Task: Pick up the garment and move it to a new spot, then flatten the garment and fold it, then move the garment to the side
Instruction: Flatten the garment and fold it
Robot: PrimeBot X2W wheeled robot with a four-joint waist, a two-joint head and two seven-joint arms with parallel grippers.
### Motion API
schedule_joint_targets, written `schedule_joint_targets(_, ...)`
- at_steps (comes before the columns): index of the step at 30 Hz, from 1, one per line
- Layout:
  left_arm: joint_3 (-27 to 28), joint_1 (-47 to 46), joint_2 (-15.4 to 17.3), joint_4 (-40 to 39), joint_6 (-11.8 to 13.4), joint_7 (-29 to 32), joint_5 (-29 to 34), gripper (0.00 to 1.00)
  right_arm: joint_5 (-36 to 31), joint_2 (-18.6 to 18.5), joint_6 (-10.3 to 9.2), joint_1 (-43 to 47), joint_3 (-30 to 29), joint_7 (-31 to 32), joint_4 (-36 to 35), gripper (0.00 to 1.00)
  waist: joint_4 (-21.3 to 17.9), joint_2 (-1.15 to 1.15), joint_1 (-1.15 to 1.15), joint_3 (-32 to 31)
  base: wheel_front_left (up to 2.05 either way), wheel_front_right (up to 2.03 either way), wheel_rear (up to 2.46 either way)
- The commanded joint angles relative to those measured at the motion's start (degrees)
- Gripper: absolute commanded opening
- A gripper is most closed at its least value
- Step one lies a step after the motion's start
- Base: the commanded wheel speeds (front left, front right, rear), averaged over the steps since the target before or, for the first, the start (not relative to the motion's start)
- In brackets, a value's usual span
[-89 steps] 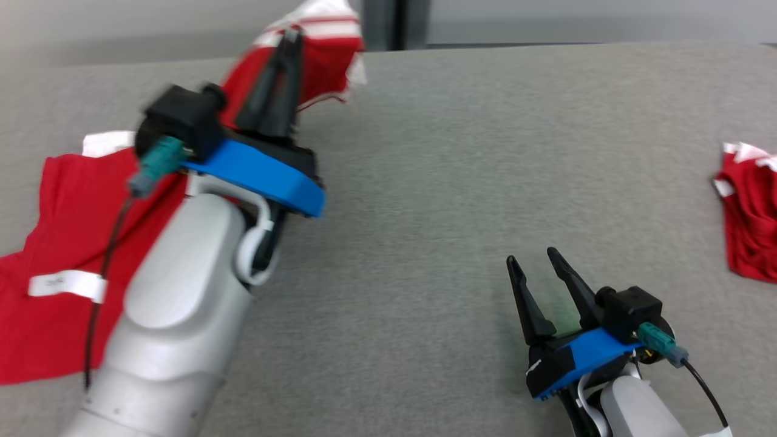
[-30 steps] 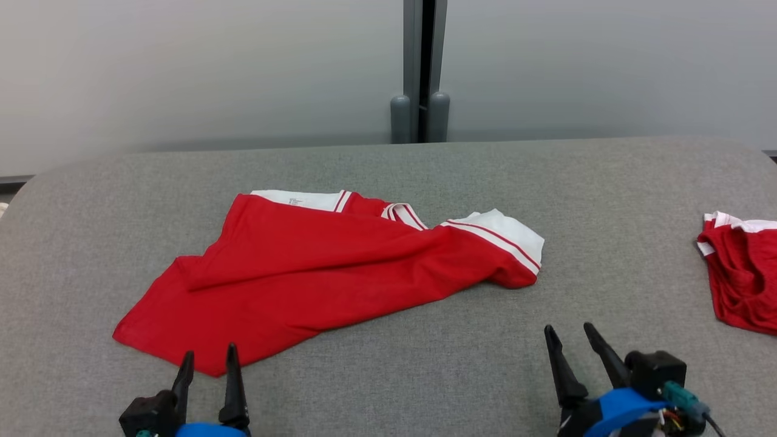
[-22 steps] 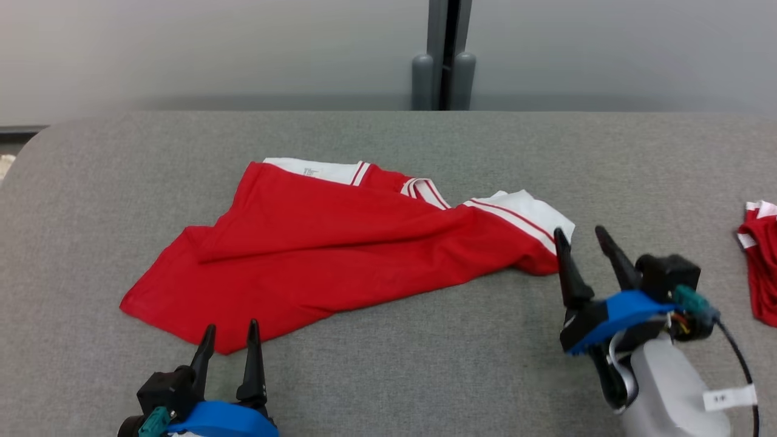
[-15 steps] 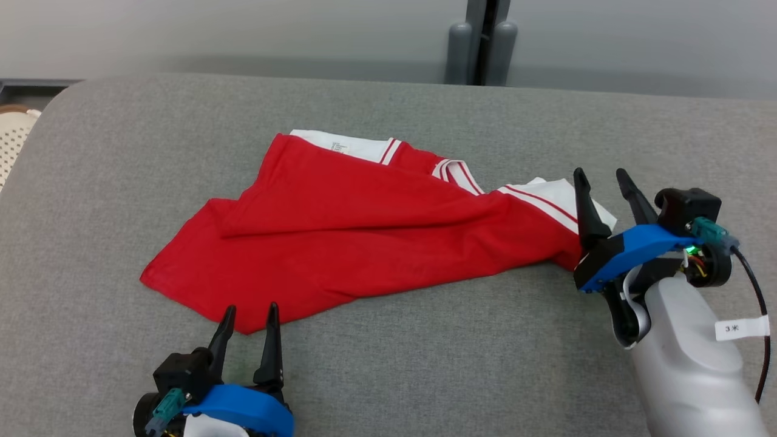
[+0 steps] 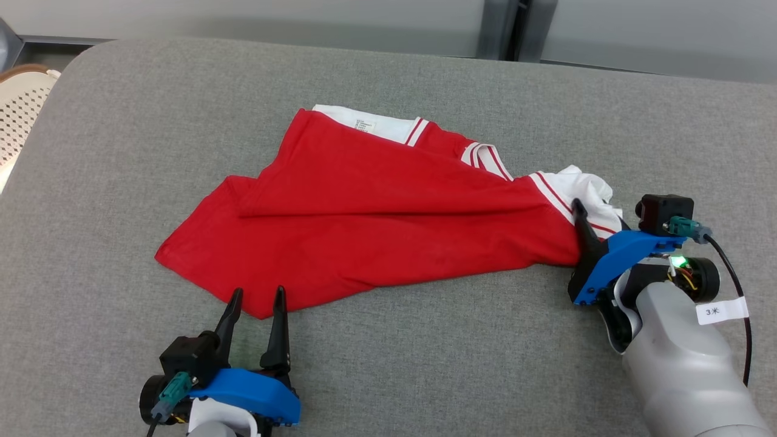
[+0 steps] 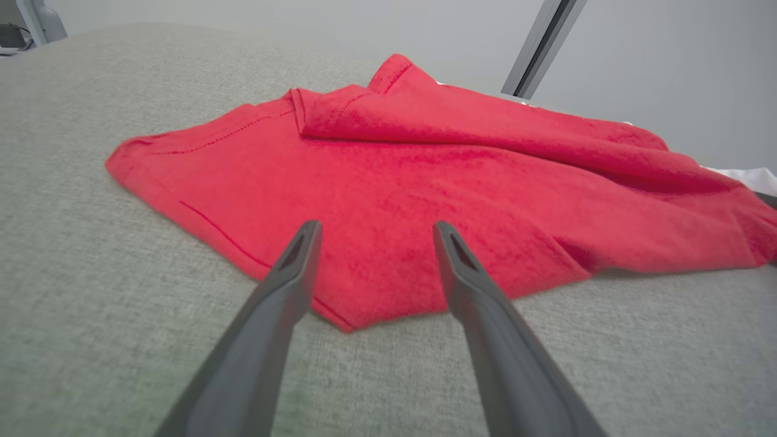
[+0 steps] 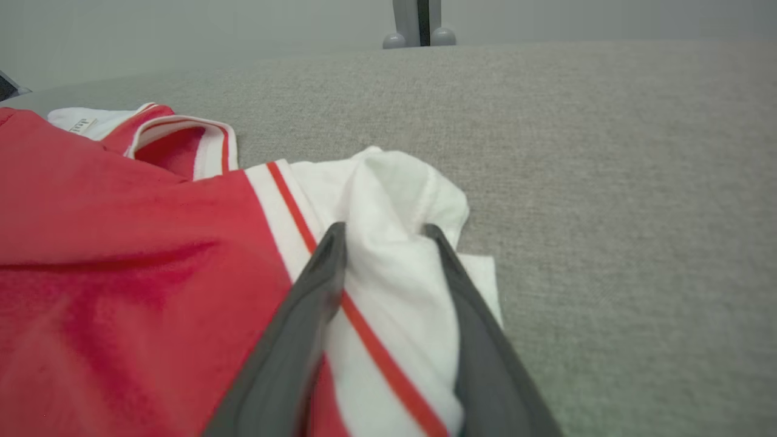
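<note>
A red garment [image 5: 376, 224] with white, red-striped cuffs lies crumpled across the middle of the grey padded table [image 5: 425, 364]. My right gripper [image 5: 598, 209] is at the garment's right end, closing on the white sleeve cuff [image 7: 388, 200], which bunches up between the two fingers [image 7: 285, 352]. My left gripper [image 5: 258, 291] stands open just short of the garment's near corner [image 6: 349, 318], touching nothing. From the left wrist, the red cloth [image 6: 425, 176] spreads out beyond my open left gripper [image 6: 374, 224]. The right wrist view has my right gripper [image 7: 385, 227] closing on the cuff.
A pale perforated chair or basket [image 5: 18, 109] stands beyond the table's rounded left corner. A dark grey post [image 5: 516, 27] rises behind the far edge. Bare grey surface lies in front of the garment and to its right.
The head camera has tilted down and swung. My right gripper went forward to the sleeve and is closing on the white cuff, which has bunched up. My left gripper is now open by the near corner.
</note>
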Motion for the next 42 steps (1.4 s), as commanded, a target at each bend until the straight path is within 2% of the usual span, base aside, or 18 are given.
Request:
schedule_joint_targets(1, 0.2, -0.9, 0.0, 0.1, 0.1, -0.3, 0.4, 1.0, -0.6, -0.4, 0.0, -1.1, 0.1, -1.0, 0.6, 0.0, 0.0, 0.0, -0.01, -0.1, 0.0, 0.0, 0.0)
schedule_joint_targets(5, 0.2, -1.0, 0.0, 0.3, -0.1, -0.3, 0.3, 1.0, -1.2, -1.5, -0.01, -2.2, -0.4, -2.7, -0.5, 0.0, 0.6, 0.0, -0.01, -0.6, 0.0, 0.0, 0.0)
schedule_joint_targets(8, -0.5, -0.9, 0.0, 0.2, -0.1, -0.3, -0.4, 1.0, -2.2, -3.1, -0.01, -3.5, -1.0, -3.3, -4.2, 0.0, 1.5, 0.0, -0.01, -1.3, 0.0, 0.0, 0.0)
schedule_joint_targets(14, -1.7, 0.9, 0.0, 0.9, 0.0, -0.3, -1.0, 1.0, -6.4, -5.6, -0.01, -5.2, -1.7, -3.4, -22.1, 0.0, 3.3, 0.0, -0.01, -3.6, 0.0, 0.0, 0.0)
schedule_joint_targets(18, -1.2, 2.3, 0.0, 1.4, 0.2, -0.3, -0.9, 1.0, -7.6, -5.8, -0.01, -3.3, 3.3, -3.4, -32.2, 0.0, 2.9, 0.0, -0.01, -5.2, 0.0, 0.0, 0.0)
schedule_joint_targets(22, -0.7, 3.7, 0.0, 1.9, 0.4, -0.3, -1.5, 1.0, -7.4, -6.6, -0.01, 3.9, 11.2, -3.3, -39.3, 0.0, 1.4, 0.0, -0.01, -6.7, 0.0, 0.0, 0.0)
schedule_joint_targets(26, -0.7, 4.8, 0.0, 1.9, 0.5, -0.2, -1.9, 1.0, -6.4, -7.3, -0.01, 16.0, 17.6, -3.3, -41.5, 0.0, -0.7, 0.0, -0.01, -8.3, 0.0, 0.0, 0.0)
schedule_joint_targets(27, -0.8, 5.0, 0.0, 1.9, 0.5, -0.2, -1.9, 1.0, -6.1, -7.6, -0.01, 19.3, 18.7, -3.3, -41.1, 0.09, -1.3, 0.0, -0.01, -8.6, 0.0, 0.0, 0.0)
schedule_joint_targets(28, -0.9, 5.0, 0.0, 1.9, 0.5, -0.3, -1.7, 1.0, -5.5, -7.7, -0.01, 22.4, 19.2, -3.3, -40.3, 0.26, -1.8, 0.0, -0.01, -8.9, 0.0, 0.0, 0.0)
schedule_joint_targets(29, -0.9, 5.2, 0.0, 1.9, 0.6, -0.3, -1.7, 1.0, -4.9, -7.7, -0.01, 25.3, 19.6, -3.3, -39.3, 0.47, -2.2, 0.0, -0.01, -9.1, 0.0, 0.0, 0.0)
schedule_joint_targets(30, -0.9, 5.2, 0.0, 1.9, 0.6, -0.3, -1.7, 1.0, -4.9, -7.7, -0.01, 25.3, 19.6, -3.3, -39.3, 0.47, -2.2, 0.0, -0.01, -9.1, 0.0, 0.0, 0.0)
schedule_joint_targets(31, -0.9, 5.3, 0.0, 1.9, 0.7, -0.3, -1.6, 1.0, -4.3, -7.6, -0.01, 27.9, 20.0, -3.4, -38.1, 1.0, -2.6, 0.0, -0.01, -9.3, 0.0, 0.0, 0.0)
schedule_joint_targets(37, -0.7, 5.7, 0.0, 1.9, 0.8, -0.3, -1.2, 1.0, -0.9, -7.4, -0.01, 37.1, 21.7, -3.4, -32.6, 1.0, -4.6, 0.0, -0.01, -10.1, 0.0, 0.0, 0.0)
schedule_joint_targets(42, -0.7, 5.8, 0.0, 2.1, 0.9, -0.3, -1.1, 1.0, 1.3, -6.0, -0.01, 38.8, 17.2, -3.4, -34.0, 1.0, -5.1, 0.0, -0.01, -10.5, 0.0, 0.0, 0.0)
